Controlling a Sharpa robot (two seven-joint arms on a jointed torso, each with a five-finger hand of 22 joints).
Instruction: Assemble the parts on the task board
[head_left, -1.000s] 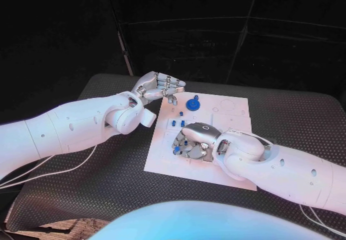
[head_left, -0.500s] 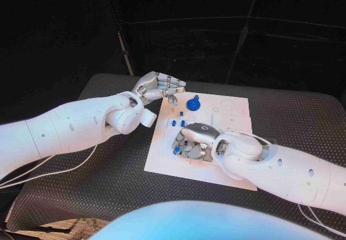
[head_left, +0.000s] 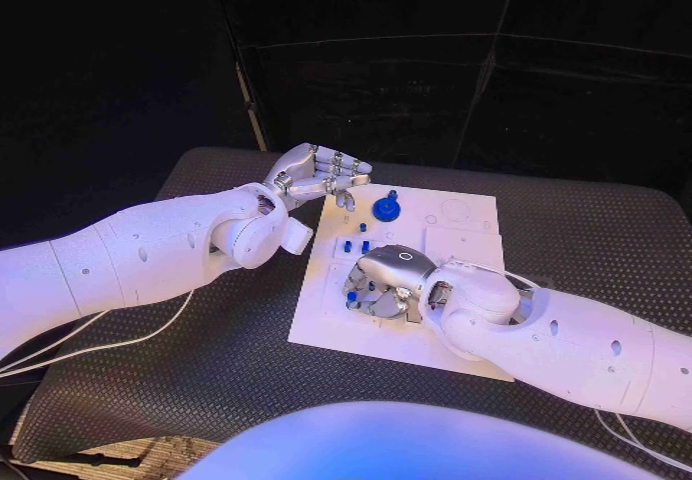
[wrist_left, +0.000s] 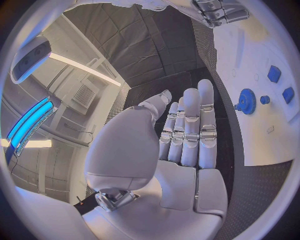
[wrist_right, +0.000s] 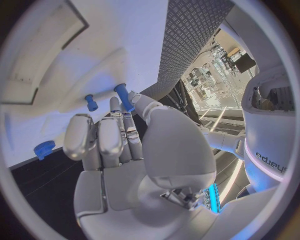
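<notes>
The white task board (head_left: 454, 250) lies in the middle of the table. On its far part stands a blue gear (head_left: 387, 209) (wrist_left: 247, 101), with small blue parts (head_left: 356, 244) (wrist_left: 274, 74) nearer me. My right hand (head_left: 389, 283) rests palm down on the board's near left part, over several blue parts. In the right wrist view its thumb and a finger pinch a blue peg (wrist_right: 124, 96); another blue peg (wrist_right: 91, 102) and a small blue gear (wrist_right: 44, 149) lie beside it. My left hand (head_left: 315, 170) (wrist_left: 187, 130) hovers at the board's far left corner, fingers stretched out, holding nothing.
The black ribbed table mat (head_left: 188, 340) surrounds the board. Recessed outlines (head_left: 456, 212) mark the board's far right part. White cables (head_left: 130, 335) run under my left arm.
My right hand has shifted slightly to the left over the blue parts. The left hand has stayed where it was.
</notes>
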